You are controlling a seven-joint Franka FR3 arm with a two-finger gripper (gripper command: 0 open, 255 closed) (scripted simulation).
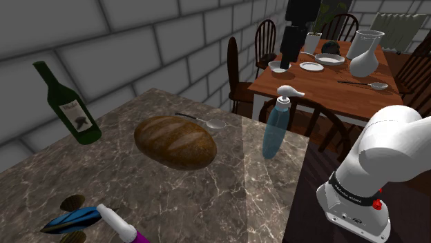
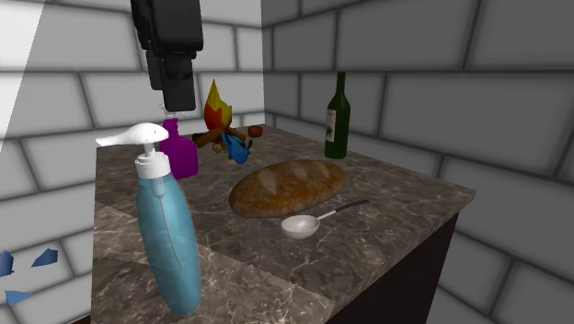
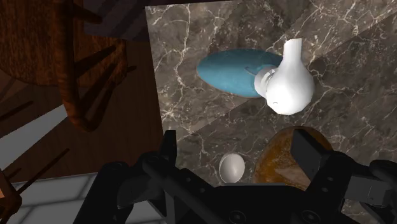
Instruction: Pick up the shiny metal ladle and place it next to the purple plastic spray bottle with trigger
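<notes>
Grey block walls [image 1: 138, 41] behind wooden dining table [image 1: 323, 84].

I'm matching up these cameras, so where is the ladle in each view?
Shoulder view: ladle at centre, just beyond the bread loaf.
Second exterior view: ladle at centre, in front of the bread loaf.
Wrist view: its bowl between the gripper's fingers, beside the bread loaf.
Shared landmark: the bread loaf.

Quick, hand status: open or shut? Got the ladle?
Hand: open, holding nothing. The ladle lies below it, not gripped.
</notes>
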